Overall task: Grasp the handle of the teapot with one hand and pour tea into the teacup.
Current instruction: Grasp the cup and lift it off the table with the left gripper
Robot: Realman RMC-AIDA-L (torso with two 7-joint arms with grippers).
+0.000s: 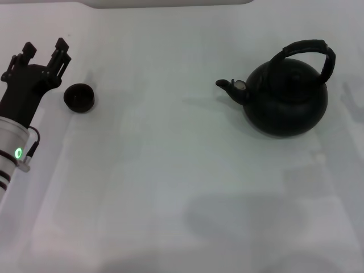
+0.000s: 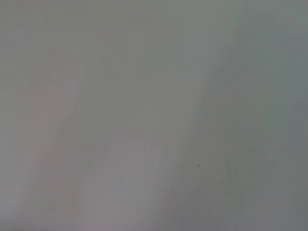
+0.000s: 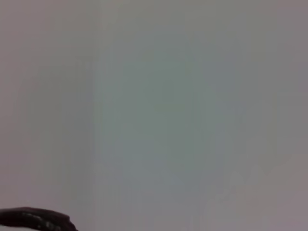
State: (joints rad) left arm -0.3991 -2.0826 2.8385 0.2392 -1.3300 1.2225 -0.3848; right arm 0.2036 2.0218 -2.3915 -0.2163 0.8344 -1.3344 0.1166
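Observation:
The black teapot [image 1: 286,96] stands upright on the white table at the right of the head view, spout pointing left. Its arched ribbed handle [image 1: 307,50] rises over the top. The tiny black teacup [image 1: 79,97] sits at the far left. My left gripper [image 1: 45,50] is open and empty, just left of the teacup and a little behind it, not touching it. The right gripper is out of the head view. A dark ribbed edge, probably the handle [image 3: 38,220], shows at a corner of the right wrist view. No tea is visible.
The white table [image 1: 170,170] spans the head view. A pale object's edge [image 1: 165,3] lies along the far side. The left wrist view shows only bare white surface.

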